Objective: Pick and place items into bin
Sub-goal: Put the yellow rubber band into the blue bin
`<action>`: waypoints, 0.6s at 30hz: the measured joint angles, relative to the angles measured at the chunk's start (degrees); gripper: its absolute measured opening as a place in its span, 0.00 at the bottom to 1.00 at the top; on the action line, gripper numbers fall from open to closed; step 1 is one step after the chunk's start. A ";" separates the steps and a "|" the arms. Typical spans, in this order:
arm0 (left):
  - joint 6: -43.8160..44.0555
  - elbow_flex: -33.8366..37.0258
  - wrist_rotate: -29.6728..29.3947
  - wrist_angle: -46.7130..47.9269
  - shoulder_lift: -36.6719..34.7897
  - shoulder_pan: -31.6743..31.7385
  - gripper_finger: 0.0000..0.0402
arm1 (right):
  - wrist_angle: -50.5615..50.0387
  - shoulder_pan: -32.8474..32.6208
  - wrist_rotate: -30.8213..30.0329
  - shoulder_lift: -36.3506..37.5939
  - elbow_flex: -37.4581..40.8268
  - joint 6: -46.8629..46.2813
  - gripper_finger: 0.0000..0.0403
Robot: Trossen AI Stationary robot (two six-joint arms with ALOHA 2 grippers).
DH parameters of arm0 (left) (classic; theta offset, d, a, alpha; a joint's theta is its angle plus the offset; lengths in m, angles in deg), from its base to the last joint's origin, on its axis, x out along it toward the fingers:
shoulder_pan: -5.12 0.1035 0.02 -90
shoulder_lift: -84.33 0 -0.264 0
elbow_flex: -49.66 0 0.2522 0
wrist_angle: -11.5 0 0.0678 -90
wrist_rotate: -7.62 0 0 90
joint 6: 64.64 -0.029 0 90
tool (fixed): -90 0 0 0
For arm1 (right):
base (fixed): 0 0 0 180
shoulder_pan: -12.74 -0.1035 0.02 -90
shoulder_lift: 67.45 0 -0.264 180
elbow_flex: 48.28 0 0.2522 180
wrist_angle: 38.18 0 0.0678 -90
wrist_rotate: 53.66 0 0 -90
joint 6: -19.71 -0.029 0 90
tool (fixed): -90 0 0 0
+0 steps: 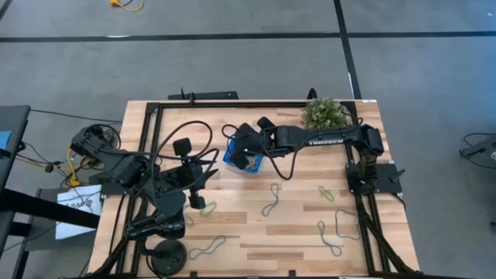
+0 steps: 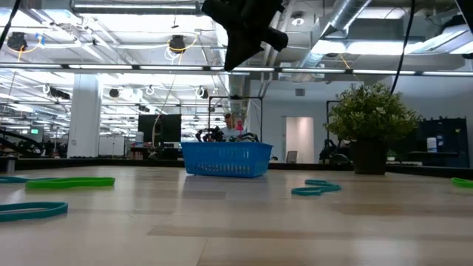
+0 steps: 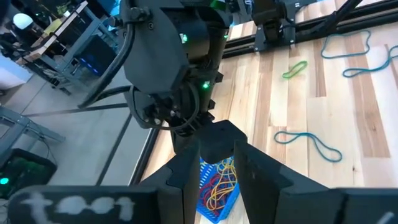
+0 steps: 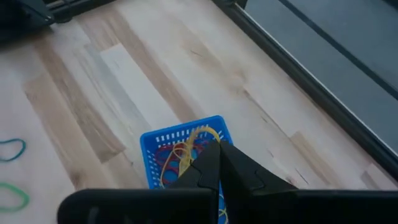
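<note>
The right gripper (image 4: 214,163) hangs directly above the blue bin (image 1: 236,157), its fingers pressed together on a yellow loop (image 4: 198,144) that dangles down into the basket. Holding the band that high over the opening looks like a way to let the floppy loop fall inside the walls rather than drape over the rim, so the step in hand appears to be the release. The bin already holds a tangle of red, yellow and blue loops (image 3: 219,184), and it sits on the table (image 1: 256,232) toward the far side, left of the potted plant (image 1: 324,113).

The left gripper (image 3: 214,177) is raised over the near left part of the table and points toward the bin and the right arm. Its fingers stand a little apart with nothing seen between them, so it seems to be waiting.

Several loops still lie on the table: a green one (image 1: 207,208) just beside the left arm, a blue one (image 1: 270,200) near the middle, a yellow-green one (image 1: 326,193) and two blue ones (image 1: 339,229) to the right, and another (image 1: 208,247) near the front edge. All lie apart from each other. Black cables (image 1: 182,136) curve over the table beside the bin and could catch a low reach from the left.
</note>
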 joint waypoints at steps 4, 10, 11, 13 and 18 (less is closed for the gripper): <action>1.35 0.00 -0.15 -0.11 0.00 0.00 0.22 | -0.11 0.70 -0.42 -0.68 0.10 -0.02 0.00; 1.63 0.00 -0.15 -0.13 0.00 0.00 0.22 | 2.22 1.03 -0.46 -0.75 3.44 -1.69 0.00; 1.64 0.00 -0.17 -0.13 0.00 0.00 0.22 | 2.16 1.01 -0.46 -0.75 3.67 -2.51 0.00; 1.77 0.00 -0.17 -0.13 0.00 0.00 0.22 | 2.36 1.01 -0.48 -0.59 4.68 -3.08 0.00; 2.22 0.00 -0.17 -0.15 0.02 0.00 0.22 | 2.26 1.02 -0.25 -0.66 7.56 -3.10 0.00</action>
